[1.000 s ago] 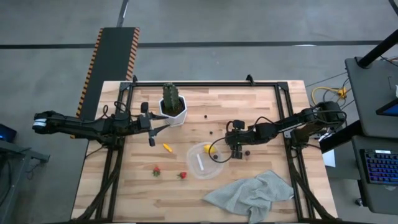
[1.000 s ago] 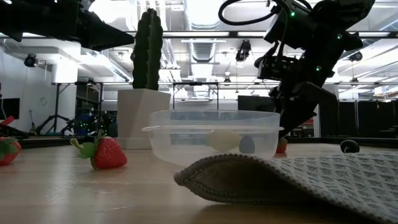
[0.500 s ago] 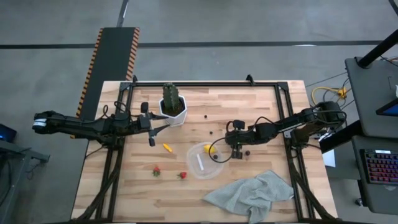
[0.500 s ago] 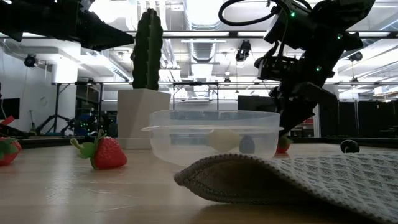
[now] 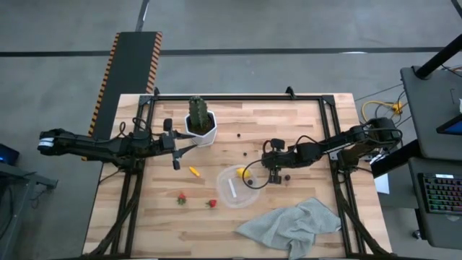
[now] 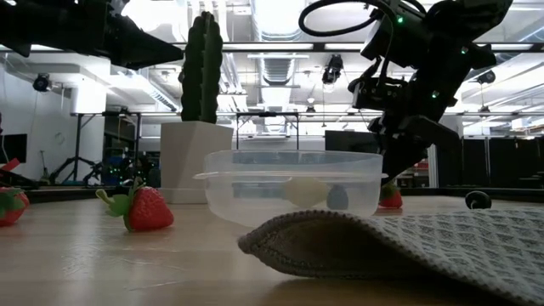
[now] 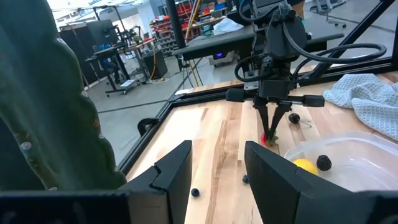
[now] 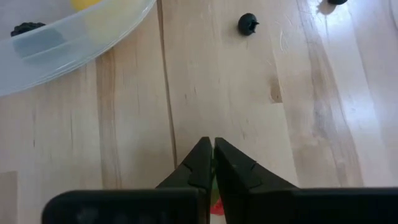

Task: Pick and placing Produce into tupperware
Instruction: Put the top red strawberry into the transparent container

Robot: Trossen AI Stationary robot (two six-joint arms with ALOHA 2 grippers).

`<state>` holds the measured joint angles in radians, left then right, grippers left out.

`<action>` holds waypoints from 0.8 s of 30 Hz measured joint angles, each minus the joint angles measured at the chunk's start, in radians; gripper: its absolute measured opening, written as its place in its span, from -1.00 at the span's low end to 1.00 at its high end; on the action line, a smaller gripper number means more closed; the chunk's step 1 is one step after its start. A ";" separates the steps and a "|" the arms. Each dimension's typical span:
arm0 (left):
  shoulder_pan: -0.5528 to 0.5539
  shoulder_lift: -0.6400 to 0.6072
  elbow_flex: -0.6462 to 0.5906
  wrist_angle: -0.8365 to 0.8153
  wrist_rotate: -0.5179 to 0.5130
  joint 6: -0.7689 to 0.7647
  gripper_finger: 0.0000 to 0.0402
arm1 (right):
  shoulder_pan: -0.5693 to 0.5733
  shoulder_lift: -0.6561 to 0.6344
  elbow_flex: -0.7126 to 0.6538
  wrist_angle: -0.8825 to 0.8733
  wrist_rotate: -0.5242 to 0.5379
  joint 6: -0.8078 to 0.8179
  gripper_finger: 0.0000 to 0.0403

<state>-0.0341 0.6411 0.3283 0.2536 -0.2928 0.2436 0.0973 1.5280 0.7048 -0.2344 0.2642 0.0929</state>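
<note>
The clear tupperware (image 5: pixel 235 188) sits mid-table, with a yellow lemon (image 5: pixel 242 173) and a dark berry (image 5: pixel 250 183) inside. My right gripper (image 5: pixel 274 176) points steeply down just right of it, shut on a small red strawberry (image 6: pixel 391 197) that is hidden under the gripper in the high view. Two strawberries (image 5: pixel 181 196) (image 5: pixel 211 204) and an orange carrot piece (image 5: pixel 193 171) lie left of the container. Dark berries lie loose (image 5: pixel 289 175) (image 5: pixel 247 152). My left gripper (image 7: pixel 217 174) hangs open and level at the table's left, near the cactus (image 5: pixel 201 115). My right gripper comes from above, slanting down, and its two fingers are closed together on the strawberry; a strip of its green top (image 8: pixel 213 188) and red flesh (image 8: pixel 216 206) shows between them. The fingers hide the exact place of contact. The strawberry stays low at the tabletop (image 7: pixel 266 138).
A grey-green cloth (image 5: pixel 292 225) lies crumpled at the near right, its edge in front of the container in the low view. The cactus stands in a white pot (image 5: pixel 202 131) at the far left. Another dark berry (image 5: pixel 238 134) lies far off. A dark berry lies just right of my right gripper.
My right gripper has closed its fingers without shifting over the table. In the low view the strawberry at its tips has slid a little out from behind the container. The left arm has kept still.
</note>
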 joint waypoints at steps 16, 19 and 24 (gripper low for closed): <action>0.000 0.000 0.000 0.000 0.000 0.000 -0.33 | 0.000 -0.003 0.112 -0.113 0.001 -0.015 -0.96; 0.000 0.000 0.000 0.000 0.000 0.000 -0.33 | 0.002 -0.003 0.161 -0.142 -0.001 -0.016 -0.96; 0.000 -0.001 0.000 0.000 0.000 0.002 -0.33 | 0.023 -0.004 0.270 -0.190 -0.016 -0.028 -0.96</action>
<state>-0.0341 0.6403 0.3283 0.2535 -0.2930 0.2455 0.1202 1.5238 0.9748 -0.4242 0.2478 0.0652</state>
